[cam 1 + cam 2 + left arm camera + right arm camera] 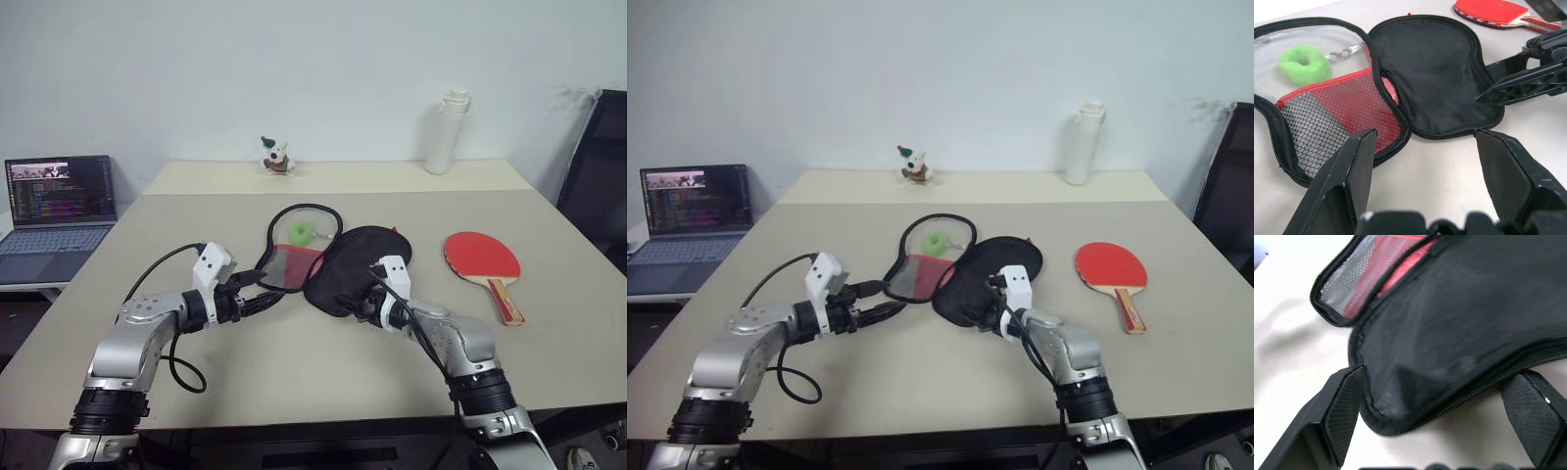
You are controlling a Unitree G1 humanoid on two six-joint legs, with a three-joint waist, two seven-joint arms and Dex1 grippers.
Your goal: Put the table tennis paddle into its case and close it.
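Paddle-shaped soft zip case, lying unzipped and spread flat on the beige bench: one black fabric half beside a half with a red panel and black mesh pocket, a fuzzy green ring charm showing within its black zipped rim. The flat table tennis paddle, with round red rubber face and light-wood, red-sided handle, lies on the bench well apart from the case, on the robot's right. Left hand, fingers apart and empty, points at the mesh half's near edge. Right hand, fingers apart, straddles the near edge of the black half without clamping it.
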